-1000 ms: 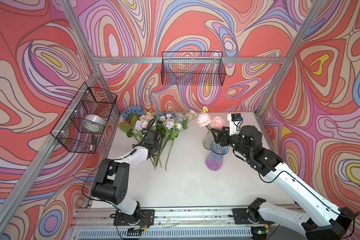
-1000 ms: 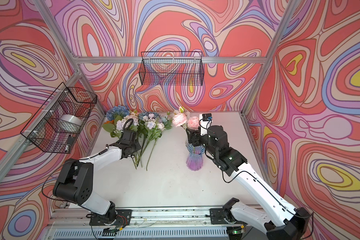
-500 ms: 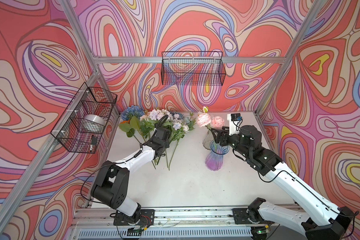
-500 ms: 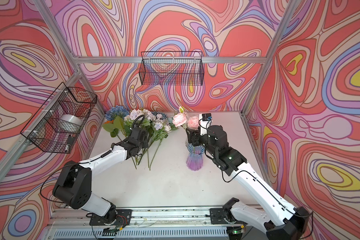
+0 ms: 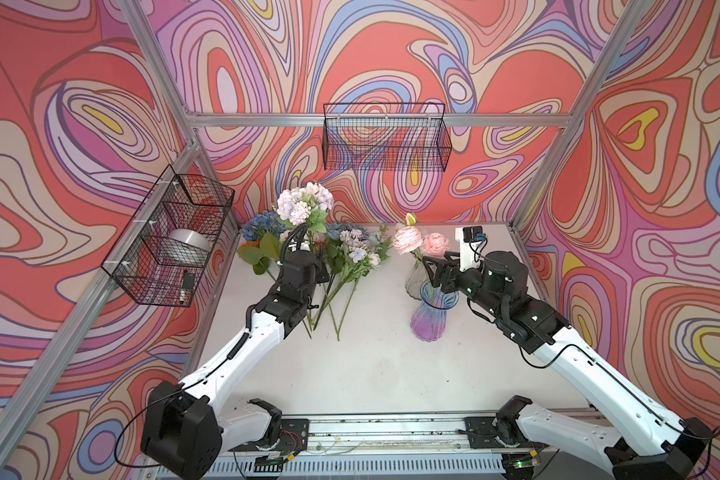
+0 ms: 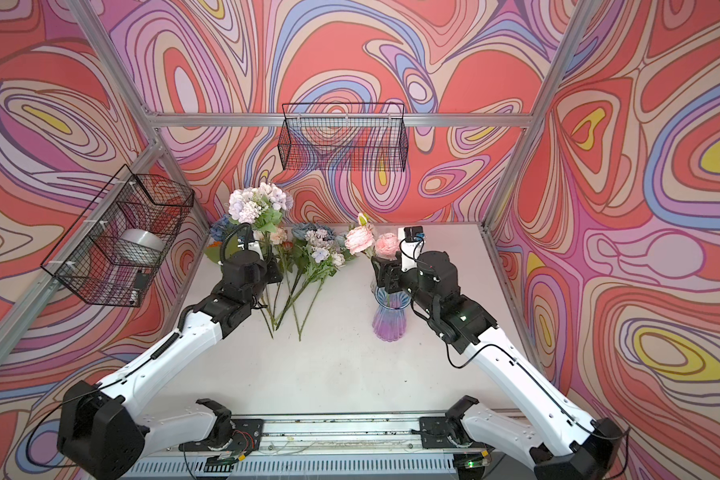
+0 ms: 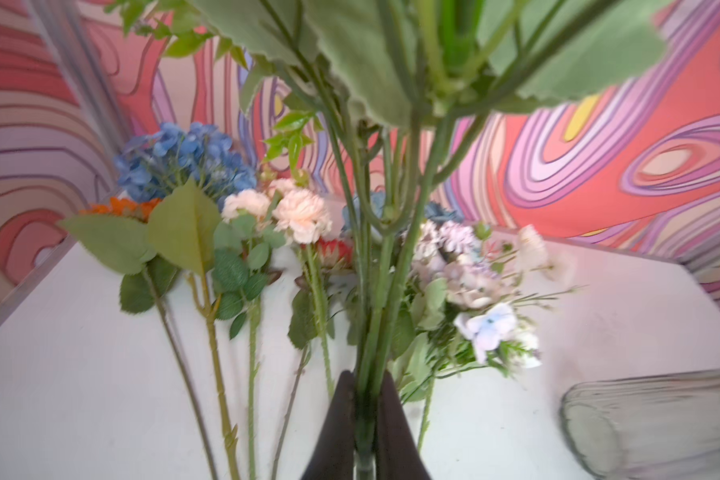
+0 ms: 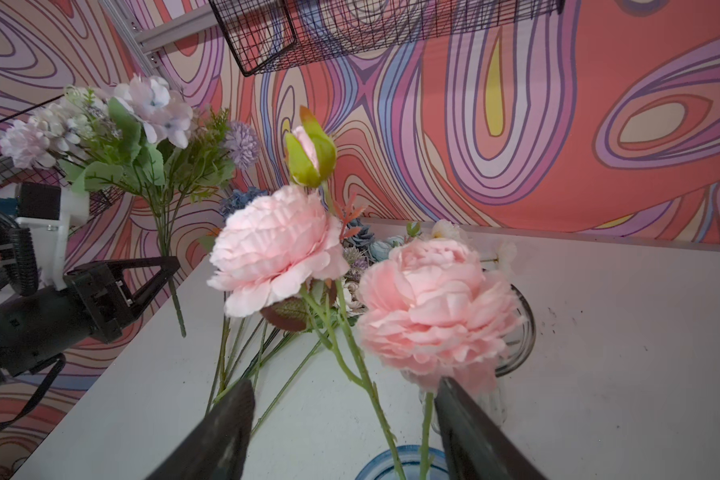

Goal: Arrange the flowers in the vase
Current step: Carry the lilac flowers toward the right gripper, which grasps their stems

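The left jaws are shut tight on the stem of the lilac cluster [image 5: 304, 203], holding it upright above the loose flowers [image 5: 350, 253] on the worktop [image 5: 375, 374] well beside the vase [image 5: 429, 324], I think ready to carry it there, while the right jaws stand wide around the stems of the pink roses [image 5: 408, 243] standing in that vase.

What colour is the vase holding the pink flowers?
The vase is blue at the rim, fading to purple at the base; clearest in a top view.
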Robot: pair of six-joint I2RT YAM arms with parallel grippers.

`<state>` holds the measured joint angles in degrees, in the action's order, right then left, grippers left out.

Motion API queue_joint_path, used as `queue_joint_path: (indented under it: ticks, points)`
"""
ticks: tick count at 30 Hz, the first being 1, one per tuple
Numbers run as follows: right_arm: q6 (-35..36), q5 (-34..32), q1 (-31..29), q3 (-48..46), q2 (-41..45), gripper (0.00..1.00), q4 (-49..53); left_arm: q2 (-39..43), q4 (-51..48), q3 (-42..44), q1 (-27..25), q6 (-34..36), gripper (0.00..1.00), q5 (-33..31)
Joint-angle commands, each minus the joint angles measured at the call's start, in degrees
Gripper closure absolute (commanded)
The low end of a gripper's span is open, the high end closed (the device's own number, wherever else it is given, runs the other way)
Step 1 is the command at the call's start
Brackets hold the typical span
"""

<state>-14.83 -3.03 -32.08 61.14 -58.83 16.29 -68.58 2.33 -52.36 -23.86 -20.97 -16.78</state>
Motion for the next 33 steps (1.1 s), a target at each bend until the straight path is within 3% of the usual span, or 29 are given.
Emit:
queue_joint_path:
  ticks: [1, 8, 15, 21, 33]
  points:
    - [1.44, 4.69, -0.27, 2.93, 1.68, 0.28, -0.82, 4.38, 9.11, 1.09, 0.12, 4.10, 1.00, 11.76]
    - [-0.39, 13.38, -0.32, 7.32, -0.76, 0.29, -4.48, 8.34, 16.62, 0.66, 0.05, 3.50, 1.00, 32.47]
    - [-4.34, 24.98, -0.26, 11.45, -6.20, 0.30, -12.28, 5.72, 22.33, -1.79, -0.21, -2.95, 1.00, 46.55]
    - [-8.00, 31.23, -0.36, 13.43, -10.41, 0.33, -16.26, 2.94, 23.19, -3.69, -4.17, -3.68, 1.00, 49.75]
    - [-10.99, 33.00, -1.53, 12.16, -14.11, 0.34, -19.35, 0.49, 24.21, -5.00, -8.18, -2.95, 1.00, 50.95]
